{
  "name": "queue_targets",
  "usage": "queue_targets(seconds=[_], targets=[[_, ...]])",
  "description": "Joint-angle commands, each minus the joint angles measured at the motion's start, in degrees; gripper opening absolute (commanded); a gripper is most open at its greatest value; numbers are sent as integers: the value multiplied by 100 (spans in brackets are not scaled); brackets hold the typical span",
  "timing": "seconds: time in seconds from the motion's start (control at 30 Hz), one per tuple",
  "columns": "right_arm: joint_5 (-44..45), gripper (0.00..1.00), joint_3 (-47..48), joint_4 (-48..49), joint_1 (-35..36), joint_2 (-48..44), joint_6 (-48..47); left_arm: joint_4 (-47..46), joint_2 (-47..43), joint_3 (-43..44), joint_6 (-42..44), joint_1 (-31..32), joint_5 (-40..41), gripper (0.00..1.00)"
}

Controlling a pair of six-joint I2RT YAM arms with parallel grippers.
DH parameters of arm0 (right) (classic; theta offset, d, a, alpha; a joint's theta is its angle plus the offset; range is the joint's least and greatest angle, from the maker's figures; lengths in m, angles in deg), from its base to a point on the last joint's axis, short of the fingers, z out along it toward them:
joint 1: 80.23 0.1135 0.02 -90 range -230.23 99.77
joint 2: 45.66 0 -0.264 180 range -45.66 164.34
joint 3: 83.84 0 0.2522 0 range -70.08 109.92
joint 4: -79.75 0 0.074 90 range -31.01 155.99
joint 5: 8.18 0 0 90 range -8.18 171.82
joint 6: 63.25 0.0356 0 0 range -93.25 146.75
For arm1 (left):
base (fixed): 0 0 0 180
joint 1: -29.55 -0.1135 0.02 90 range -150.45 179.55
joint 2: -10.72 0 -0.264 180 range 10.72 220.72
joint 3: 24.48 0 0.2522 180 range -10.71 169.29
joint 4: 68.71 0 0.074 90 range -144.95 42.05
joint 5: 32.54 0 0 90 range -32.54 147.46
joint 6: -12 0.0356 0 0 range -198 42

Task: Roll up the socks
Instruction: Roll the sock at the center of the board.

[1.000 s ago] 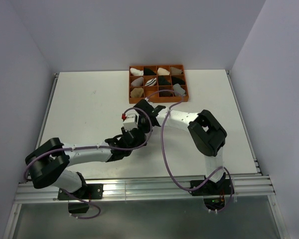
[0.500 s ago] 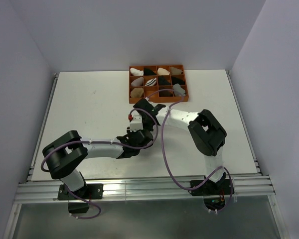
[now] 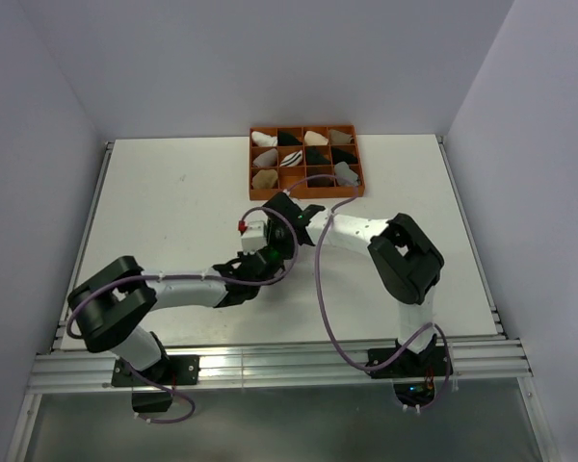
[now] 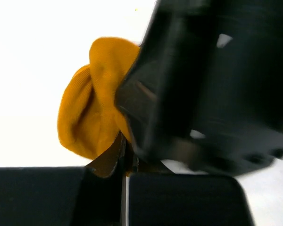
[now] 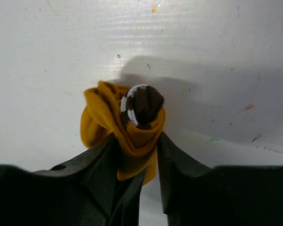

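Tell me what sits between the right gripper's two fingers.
The rolled mustard-yellow sock, its brown striped cuff coiled at the centre, fills the gap between the fingers of the right gripper; the right wrist view shows it.

The left arm (image 3: 178, 289) and right arm (image 3: 356, 229) share white links and bulky black joint housings; a purple cable (image 3: 320, 308) loops along each; the left hand (image 4: 125, 160) and right hand (image 5: 137, 155) are matte and near-black.

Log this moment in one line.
yellow sock: rolled, brown cuff at centre | left gripper: shut, pinching it | right gripper: opening around the roll
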Motion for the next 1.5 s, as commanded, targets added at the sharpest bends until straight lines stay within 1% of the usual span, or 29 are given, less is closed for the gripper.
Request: queue_targets(seconds=[0.0,0.03,0.07,0.1,0.13,0.17,0.23,0.27,0.33,0.37,0.57,0.6,0.77,0.83,1.07,1.2,1.23,1.3,1.33,1.4,1.43,1.47], targets=[[-168,50,-270,527,-12,-669,97,-649,-540,-705,-227,-548,-1121,1],[-151,53,-332,607,-47,-748,115,-798,-768,-847,-280,-672,-1341,1],[-107,55,-394,695,-82,-828,115,-1122,-875,-979,-411,-778,-1743,1],[-81,59,-525,878,-91,-1002,150,-1273,-980,-1233,-482,-988,-1921,1],[-54,61,-596,976,-109,-1091,159,-1414,-1129,-1357,-544,-1103,-2106,1],[-36,63,-744,1090,-126,-1257,194,-1711,-1191,-1559,-701,-1304,-2508,1],[-10,64,-886,1380,-144,-1442,229,-2072,-1288,-1736,-921,-1525,-2887,1],[-62,65,-1008,1477,-153,-1470,230,-2161,-1297,-1876,-992,-1735,-3212,1],[-133,66,-1080,1679,-153,-1479,229,-2398,-1280,-2008,-1193,-1938,-3530,1],[-246,66,-1132,1758,-153,-1453,221,-2634,-1263,-2131,-1273,-2113,-3810,1],[-625,66,-1273,2233,-144,-1076,256,-3356,-938,-2500,-1748,-2694,-4673,1],[-677,66,-1282,2321,-144,-1022,256,-3601,-824,-2545,-1809,-2747,-4874,1],[-880,66,-1326,2471,-144,-627,265,-4103,-498,-2721,-2082,-2958,-5218,1],[-985,66,-1352,2699,-144,-460,282,-4271,-384,-2756,-2152,-3002,-5332,1],[-1109,60,-1282,2744,-144,-125,291,-4158,-287,-2739,-2082,-3073,-5333,1],[-1030,53,-1133,2533,-144,-46,203,-4069,-199,-2651,-2003,-3073,-5386,1],[-1021,44,-1089,2506,-144,-3,186,-4069,-181,-2642,-1968,-3064,-5377,1],[-1021,35,-966,2243,-144,33,107,-4113,-181,-2659,-1951,-3064,-5359,1],[-1012,22,-940,2181,-144,50,72,-4087,-207,-2668,-1924,-3064,-5333,1],[-942,11,-887,1971,-135,42,45,-3877,-330,-2651,-1845,-3073,-5272,1],[-715,0,-660,1552,-135,24,-120,-3389,-627,-2520,-1558,-2986,-5019,9],[-713,0,-658,1435,-135,24,-122,-3384,-734,-2519,-1555,-2985,-5017,9]])
